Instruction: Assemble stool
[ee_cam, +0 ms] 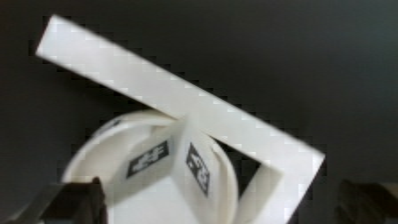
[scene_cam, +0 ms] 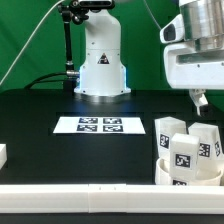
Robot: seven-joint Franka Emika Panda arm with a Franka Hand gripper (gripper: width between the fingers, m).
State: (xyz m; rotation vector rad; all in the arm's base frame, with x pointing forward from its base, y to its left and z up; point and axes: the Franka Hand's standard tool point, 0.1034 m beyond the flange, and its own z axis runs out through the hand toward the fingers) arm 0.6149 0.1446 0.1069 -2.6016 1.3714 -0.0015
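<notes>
The white stool [scene_cam: 186, 152] stands at the exterior view's right, by the front rail. Its round seat is low and its blocky tagged legs [scene_cam: 170, 128] point up. My gripper [scene_cam: 198, 99] hangs just above the stool's far side and touches nothing there. In the wrist view the stool's seat and tagged legs [ee_cam: 164, 165] fill the space below my gripper [ee_cam: 217, 208]. The dark fingertips [ee_cam: 71, 203] sit wide apart at either side. The jaws are open and empty.
The marker board [scene_cam: 100, 125] lies mid-table in front of the arm's white base [scene_cam: 100, 60]. The long white border rail [scene_cam: 90, 192] runs along the front, and its corner [ee_cam: 178, 95] shows beside the stool in the wrist view. A small white piece [scene_cam: 2, 153] sits at the exterior view's left edge.
</notes>
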